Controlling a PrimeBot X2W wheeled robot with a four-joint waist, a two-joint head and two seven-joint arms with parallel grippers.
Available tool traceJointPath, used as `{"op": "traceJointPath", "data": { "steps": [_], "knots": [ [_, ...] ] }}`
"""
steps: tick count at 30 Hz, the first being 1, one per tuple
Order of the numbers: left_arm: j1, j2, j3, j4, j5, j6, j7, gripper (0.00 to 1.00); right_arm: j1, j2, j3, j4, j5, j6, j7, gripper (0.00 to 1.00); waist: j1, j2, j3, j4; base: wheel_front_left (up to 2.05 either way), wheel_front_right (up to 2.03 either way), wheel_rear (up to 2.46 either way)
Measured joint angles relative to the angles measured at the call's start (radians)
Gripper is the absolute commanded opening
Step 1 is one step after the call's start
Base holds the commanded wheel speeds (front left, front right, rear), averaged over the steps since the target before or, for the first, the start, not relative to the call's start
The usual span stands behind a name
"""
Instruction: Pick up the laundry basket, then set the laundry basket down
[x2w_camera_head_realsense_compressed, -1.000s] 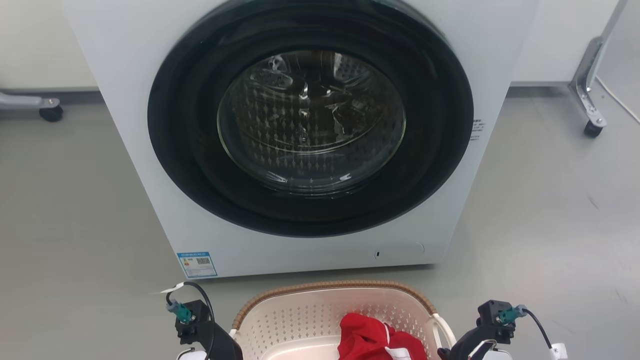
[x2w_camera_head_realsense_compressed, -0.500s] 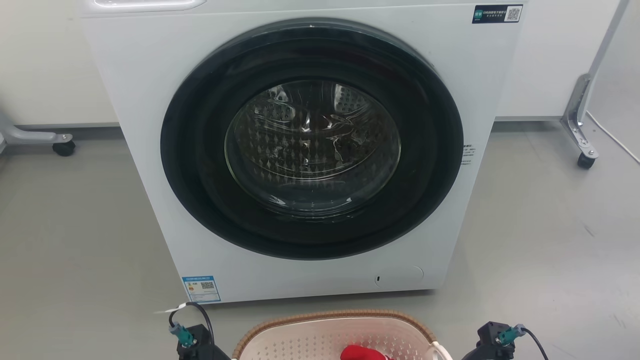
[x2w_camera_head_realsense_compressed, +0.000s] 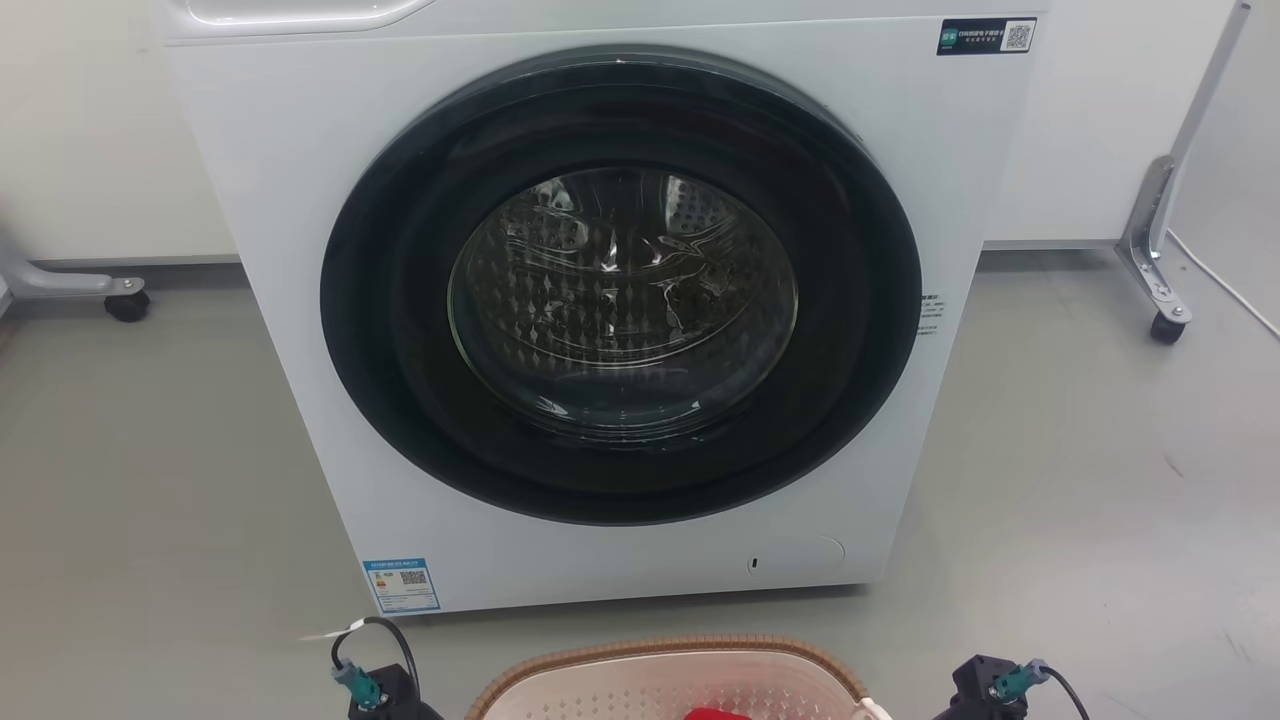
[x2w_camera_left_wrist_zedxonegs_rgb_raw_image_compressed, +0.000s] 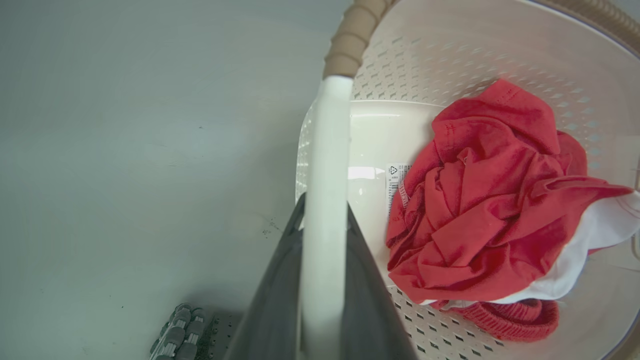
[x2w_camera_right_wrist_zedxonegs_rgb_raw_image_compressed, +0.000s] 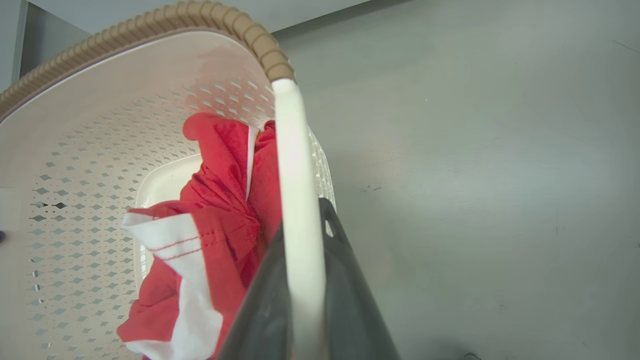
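Stretching across the room, a grey floor (x2w_camera_head_realsense_compressed: 150, 480) carries a white washer (x2w_camera_head_realsense_compressed: 280, 150) with its round dark door (x2w_camera_head_realsense_compressed: 620, 290) shut. A wheeled stand leg (x2w_camera_head_realsense_compressed: 1160, 290) stands far right. Just near of the washer is the basket (x2w_camera_head_realsense_compressed: 660, 655), with red clothes (x2w_camera_left_wrist_zedxonegs_rgb_raw_image_compressed: 480, 200) inside. Whether it rests on the floor or hangs just above it is hard to tell. One arm reaches in at each side. The left pincer (x2w_camera_left_wrist_zedxonegs_rgb_raw_image_compressed: 324, 220) is clamped on the left handle (x2w_camera_left_wrist_zedxonegs_rgb_raw_image_compressed: 325, 150), and the right pincer (x2w_camera_right_wrist_zedxonegs_rgb_raw_image_compressed: 302, 220) is likewise clamped on the right handle (x2w_camera_right_wrist_zedxonegs_rgb_raw_image_compressed: 292, 150), fingers lying along the white bars.
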Motion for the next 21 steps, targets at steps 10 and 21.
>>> {"op": "traceJointPath", "data": {
  "steps": [10,21],
  "knots": [
    [0.0,0.002,-0.002,0.0,-0.006,0.004,0.0,0.0,0.0,-0.002,0.008,-0.013,0.014,-0.001,0.008,0.0,0.0,0.0,-0.002,-0.004,0.0,0.0,0.0],
    [0.0,0.002,-0.005,0.0,-0.014,0.004,0.0,0.0,0.009,-0.006,0.015,-0.021,0.03,-0.001,0.008,0.0,0.0,0.0,0.0,-0.004,0.0,0.0,0.0]
  ]
}}
